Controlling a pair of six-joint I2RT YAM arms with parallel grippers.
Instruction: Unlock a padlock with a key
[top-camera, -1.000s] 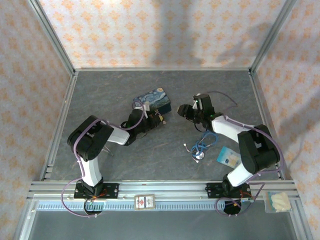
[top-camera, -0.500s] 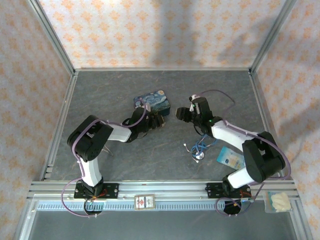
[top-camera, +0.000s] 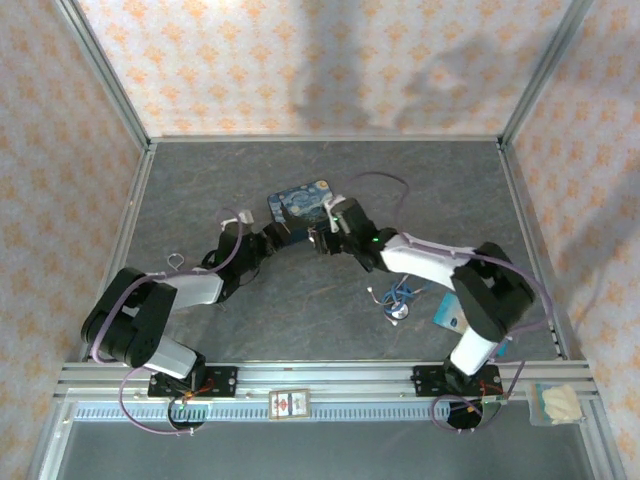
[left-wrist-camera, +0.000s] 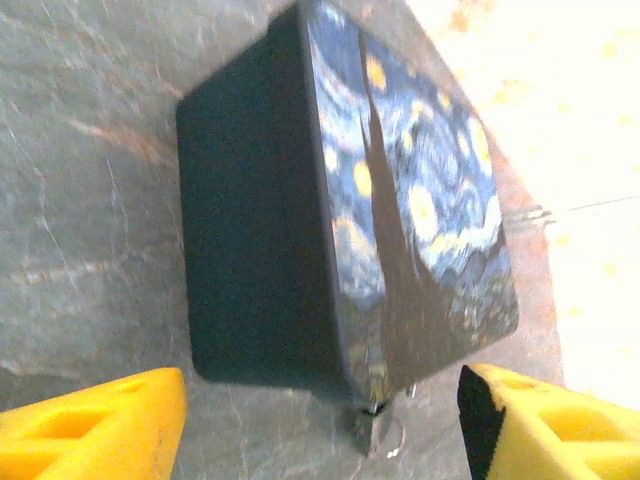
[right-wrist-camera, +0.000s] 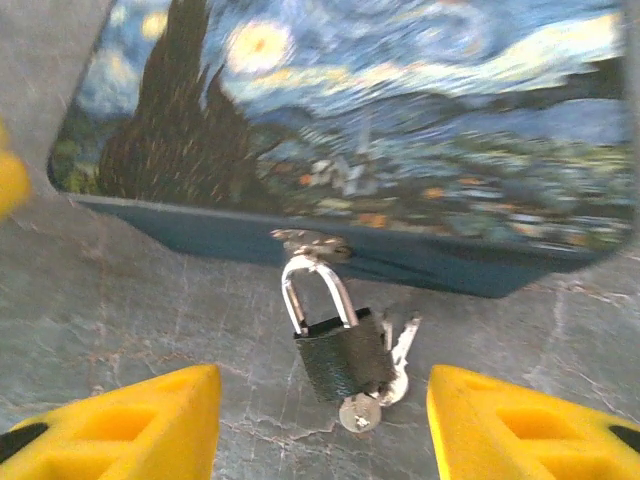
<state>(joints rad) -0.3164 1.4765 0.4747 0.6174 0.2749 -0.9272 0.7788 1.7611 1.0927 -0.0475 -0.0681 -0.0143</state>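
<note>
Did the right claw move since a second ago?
Yes. The right gripper has swung left, away from the spot beyond the blue cord, and now sits at the near right corner of the painted box.

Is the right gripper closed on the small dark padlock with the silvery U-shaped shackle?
No, the right gripper has its yellow fingers wide apart either side of the padlock, not touching it.
</note>
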